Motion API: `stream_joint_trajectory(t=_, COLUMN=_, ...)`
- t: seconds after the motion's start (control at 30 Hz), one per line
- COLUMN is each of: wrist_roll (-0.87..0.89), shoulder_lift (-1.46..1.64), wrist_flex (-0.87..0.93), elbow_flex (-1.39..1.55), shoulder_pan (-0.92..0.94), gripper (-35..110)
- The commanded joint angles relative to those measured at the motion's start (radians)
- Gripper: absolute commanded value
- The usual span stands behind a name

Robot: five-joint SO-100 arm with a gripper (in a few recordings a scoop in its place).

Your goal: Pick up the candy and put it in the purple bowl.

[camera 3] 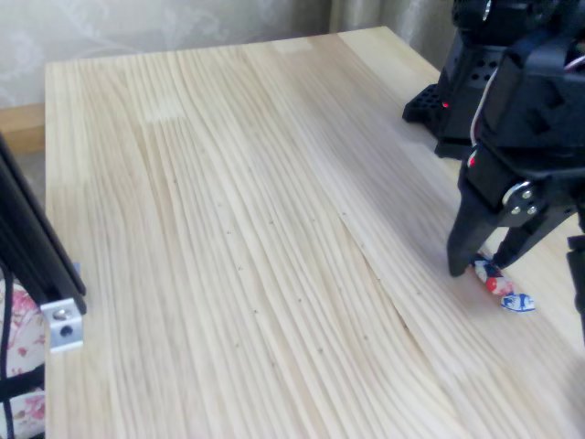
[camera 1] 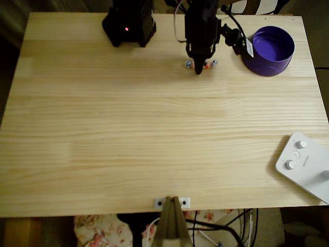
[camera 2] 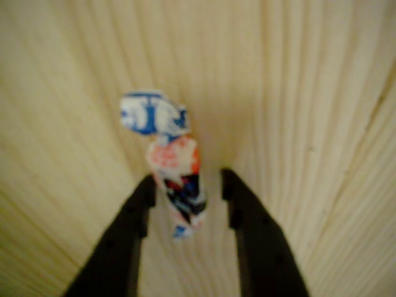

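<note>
The candy (camera 2: 172, 162), a small wrapped sweet in white, red and blue with twisted ends, lies on the wooden table. My black gripper (camera 2: 187, 197) is open and down at the table, one finger on each side of the candy's near end. Seen from overhead, the gripper (camera 1: 198, 68) covers the candy's middle and the candy (camera 1: 210, 64) sticks out on both sides. The fixed view has the gripper (camera 3: 480, 265) straddling the candy (camera 3: 505, 289). The purple bowl (camera 1: 257, 63) stands just right of the arm in the overhead view and holds nothing.
A black box with a red light (camera 1: 128, 23) sits at the table's far edge, left of the arm. A white device with knobs (camera 1: 306, 163) lies at the near right corner. A clamp (camera 1: 172, 203) grips the near edge. Cables hang beside the bowl.
</note>
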Motion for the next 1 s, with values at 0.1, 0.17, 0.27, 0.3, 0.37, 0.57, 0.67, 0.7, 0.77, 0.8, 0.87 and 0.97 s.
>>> stream_joint_trajectory(t=0.1, wrist_roll=-0.002, shoulder_lift=0.015, wrist_flex=0.003, elbow_flex=0.002, shoulder_pan=-0.009, gripper=10)
stream_joint_trajectory(t=0.17, wrist_roll=-0.002, shoulder_lift=0.015, wrist_flex=0.003, elbow_flex=0.002, shoulder_pan=-0.011, gripper=5)
stream_joint_trajectory(t=0.27, wrist_roll=-0.002, shoulder_lift=0.011, wrist_flex=0.003, elbow_flex=0.0, shoulder_pan=-0.012, gripper=3)
stream_joint_trajectory(t=0.3, wrist_roll=-0.002, shoulder_lift=0.012, wrist_flex=0.003, elbow_flex=0.0, shoulder_pan=-0.012, gripper=1)
stream_joint_trajectory(t=0.37, wrist_roll=-0.002, shoulder_lift=0.025, wrist_flex=0.0, elbow_flex=0.008, shoulder_pan=-0.011, gripper=-1)
stream_joint_trajectory(t=0.57, wrist_roll=0.02, shoulder_lift=0.074, wrist_flex=-0.009, elbow_flex=0.037, shoulder_pan=0.006, gripper=-1)
stream_joint_trajectory(t=0.67, wrist_roll=0.014, shoulder_lift=0.114, wrist_flex=-0.011, elbow_flex=0.052, shoulder_pan=0.014, gripper=-1)
stream_joint_trajectory(t=0.7, wrist_roll=0.014, shoulder_lift=0.129, wrist_flex=-0.009, elbow_flex=0.055, shoulder_pan=0.015, gripper=-1)
stream_joint_trajectory(t=0.77, wrist_roll=0.015, shoulder_lift=0.152, wrist_flex=0.002, elbow_flex=0.055, shoulder_pan=0.021, gripper=-1)
stream_joint_trajectory(t=0.8, wrist_roll=0.017, shoulder_lift=0.161, wrist_flex=0.009, elbow_flex=0.052, shoulder_pan=0.026, gripper=-1)
stream_joint_trajectory(t=0.87, wrist_roll=0.014, shoulder_lift=0.176, wrist_flex=0.028, elbow_flex=0.038, shoulder_pan=0.037, gripper=-1)
stream_joint_trajectory(t=0.97, wrist_roll=0.011, shoulder_lift=0.222, wrist_flex=0.063, elbow_flex=0.012, shoulder_pan=0.063, gripper=-1)
